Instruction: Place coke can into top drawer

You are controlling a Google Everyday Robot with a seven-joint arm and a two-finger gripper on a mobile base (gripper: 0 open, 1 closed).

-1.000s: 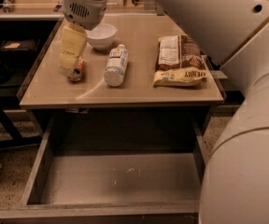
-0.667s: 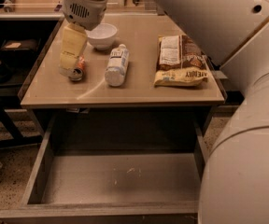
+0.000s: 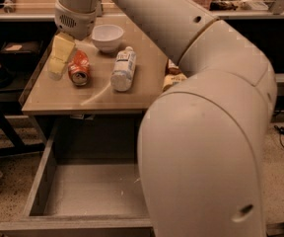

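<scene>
White bowl [image 3: 107, 36], white bottle [image 3: 124, 69], perhaps snacks [image 3: 173, 79].

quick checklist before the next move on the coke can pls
1. Drawer open: ok. The wide grey-brown wooden top drawer is pulled out below the table.
2. Drawer floor: cannot tell in full. Bare grey bottom shows on the left, but the robot's arm hides the right.
3. Can located: ok. The small red-orange metal coke can lies on its side on the tan table top.
4. End effector position: ok. The end effector is right beside the can, on its left in the camera view.
5. Grip on the can: not yet, the gripper is open.
6. Neighbours: ok. The white plastic bottle lies apart from the can, and the white bowl stands behind.
</scene>
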